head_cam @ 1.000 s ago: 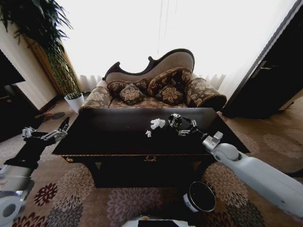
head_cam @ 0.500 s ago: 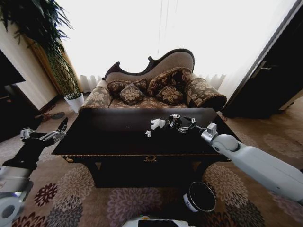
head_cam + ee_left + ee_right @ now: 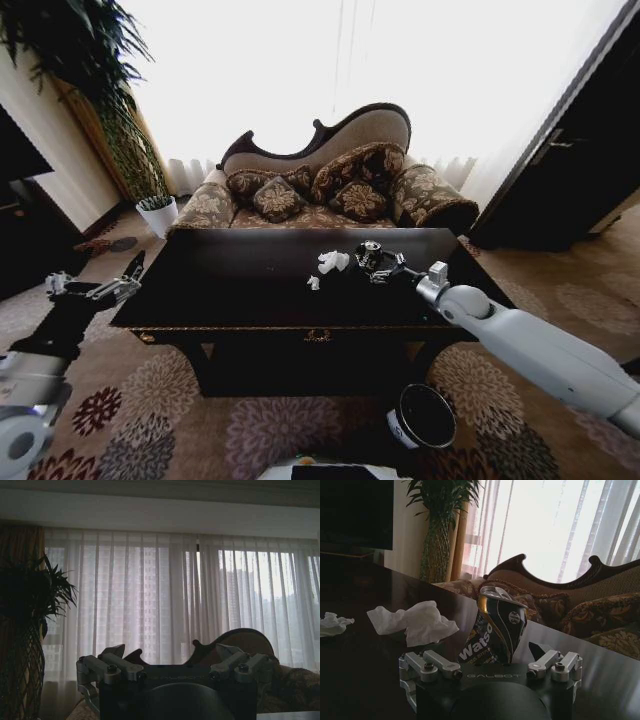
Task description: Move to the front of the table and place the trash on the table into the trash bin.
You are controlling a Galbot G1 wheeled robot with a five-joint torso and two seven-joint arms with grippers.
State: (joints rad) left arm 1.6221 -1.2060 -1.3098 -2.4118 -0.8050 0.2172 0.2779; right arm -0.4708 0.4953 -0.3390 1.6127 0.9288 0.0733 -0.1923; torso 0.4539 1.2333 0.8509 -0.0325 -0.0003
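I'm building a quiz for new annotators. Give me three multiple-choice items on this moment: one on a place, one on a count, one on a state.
1. Where is the trash bin?
A. on the table
B. on the carpet before the table
C. on the sofa

2. How many white paper wads lie on the table?
A. two
B. five
C. none

3. How is the right gripper?
A. shut, empty
B. open around the crushed can
C. parked off the table

Key: B, the bin stands on the floor; A, one large and one small; B, fingers flank the can.
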